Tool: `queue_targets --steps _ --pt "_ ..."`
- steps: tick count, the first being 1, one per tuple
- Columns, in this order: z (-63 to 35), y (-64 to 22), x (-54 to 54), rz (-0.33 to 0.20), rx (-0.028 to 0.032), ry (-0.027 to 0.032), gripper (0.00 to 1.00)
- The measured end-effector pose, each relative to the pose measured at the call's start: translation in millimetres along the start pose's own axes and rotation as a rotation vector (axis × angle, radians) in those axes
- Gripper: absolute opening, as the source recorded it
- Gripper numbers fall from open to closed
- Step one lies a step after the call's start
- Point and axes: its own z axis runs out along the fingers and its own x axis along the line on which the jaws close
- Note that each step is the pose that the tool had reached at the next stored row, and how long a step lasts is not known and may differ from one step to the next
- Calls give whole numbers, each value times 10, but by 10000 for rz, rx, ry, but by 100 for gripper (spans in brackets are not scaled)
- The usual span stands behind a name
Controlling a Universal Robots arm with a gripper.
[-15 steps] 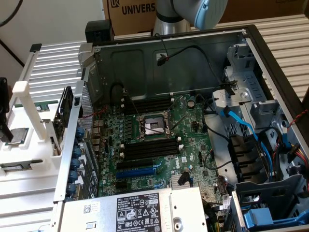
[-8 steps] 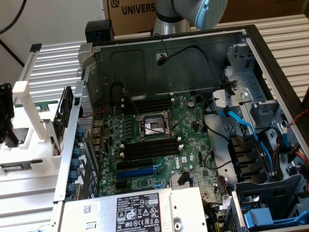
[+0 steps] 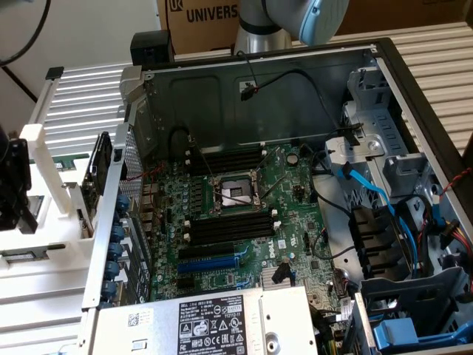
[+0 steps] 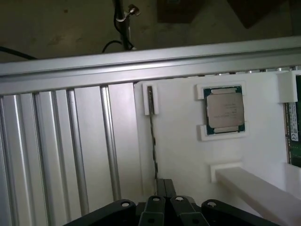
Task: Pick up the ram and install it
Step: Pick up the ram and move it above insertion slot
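Note:
The ram (image 4: 152, 136) stands on edge as a thin dark stick in a slot of the white holder (image 4: 178, 155), its far end clipped in a small white bracket. My gripper (image 4: 164, 182) is over the stick's near end, its two black fingers (image 4: 160, 189) pressed together and shut. Whether they touch the stick I cannot tell. In the exterior view the white holder (image 3: 44, 188) stands at the left, outside the open computer case (image 3: 259, 81). On the motherboard, black memory slots (image 3: 229, 225) with white end clips lie on either side of the CPU socket (image 3: 235, 194).
A silver CPU (image 4: 225, 110) sits in a recess of the holder, and a green board with a label (image 4: 294, 127) lies beside it. Ribbed aluminium table (image 4: 56, 150) surrounds the holder. Cables, blue drive bays (image 3: 399, 222) and the power supply (image 3: 214, 325) crowd the case.

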Motion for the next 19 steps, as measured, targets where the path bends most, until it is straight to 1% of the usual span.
queue_targets --steps 2,6,12,13,14,15,16,19 --pt "10 9 2 0 -9 2 10" --pt "17 46 6 2 -10 2 10" --pt "48 71 12 0 -8 0 10" --pt "52 74 13 1 -10 1 11" --pt "57 75 13 1 -10 2 17" --pt "63 75 13 1 -11 2 17" --pt "68 75 14 1 -12 2 24" --pt "98 78 16 1 -18 3 24"
